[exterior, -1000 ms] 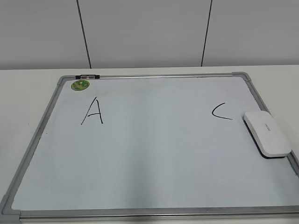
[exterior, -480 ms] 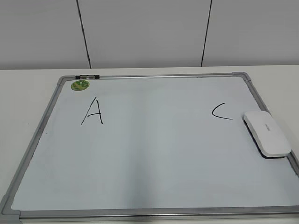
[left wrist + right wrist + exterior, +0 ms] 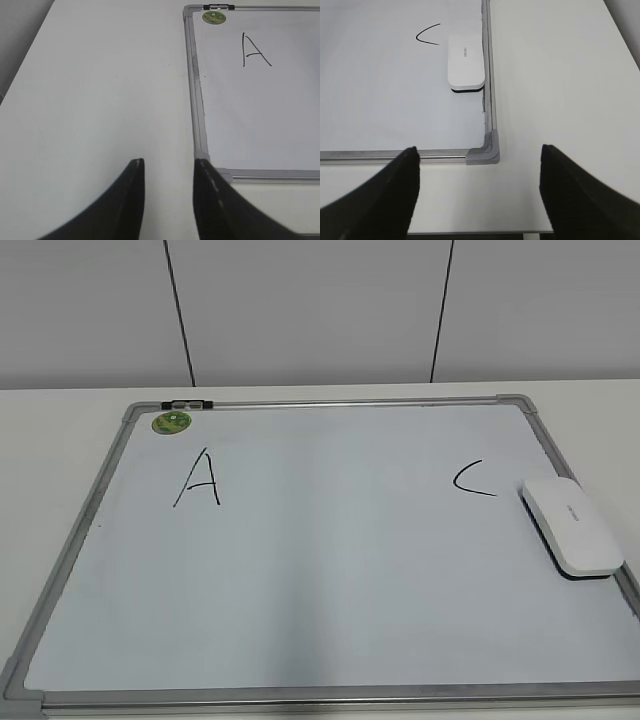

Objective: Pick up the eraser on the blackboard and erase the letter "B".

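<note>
The blackboard [image 3: 330,580] is a white board in a grey frame, lying flat on the table. The white eraser [image 3: 570,525] lies on it at the right edge, just right of the black "C" [image 3: 473,480]. A black "A" [image 3: 200,480] is at the left. No letter "B" shows; the board between "A" and "C" is blank. My left gripper [image 3: 169,162] is open and empty over the table, beside the blackboard's [image 3: 260,115] near left corner. My right gripper [image 3: 479,150] is wide open and empty near the blackboard's [image 3: 380,100] near right corner, well short of the eraser [image 3: 466,61].
A green round sticker [image 3: 171,423] and a black clip [image 3: 187,403] sit at the board's far left corner. White table [image 3: 560,75] lies to the right of the frame, and its front edge shows close under my right gripper. A panelled wall [image 3: 320,310] stands behind.
</note>
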Tool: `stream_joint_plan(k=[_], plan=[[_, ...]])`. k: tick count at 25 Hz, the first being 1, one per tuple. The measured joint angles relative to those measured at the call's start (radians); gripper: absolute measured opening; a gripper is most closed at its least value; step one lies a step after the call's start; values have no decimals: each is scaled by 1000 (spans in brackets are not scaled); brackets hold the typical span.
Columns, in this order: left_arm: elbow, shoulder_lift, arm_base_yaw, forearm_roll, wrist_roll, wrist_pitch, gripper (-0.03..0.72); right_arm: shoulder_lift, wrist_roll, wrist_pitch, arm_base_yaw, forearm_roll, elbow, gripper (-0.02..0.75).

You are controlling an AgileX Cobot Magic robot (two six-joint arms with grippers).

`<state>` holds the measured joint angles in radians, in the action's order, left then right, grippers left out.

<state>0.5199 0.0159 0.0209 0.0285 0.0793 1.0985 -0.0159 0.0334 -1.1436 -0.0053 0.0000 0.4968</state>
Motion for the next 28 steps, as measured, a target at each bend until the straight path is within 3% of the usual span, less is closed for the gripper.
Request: stream_joint_plan(k=[28], plan=[[0,0,0,0,0,2,241,-2,2,-2,-2,0,0,554]])
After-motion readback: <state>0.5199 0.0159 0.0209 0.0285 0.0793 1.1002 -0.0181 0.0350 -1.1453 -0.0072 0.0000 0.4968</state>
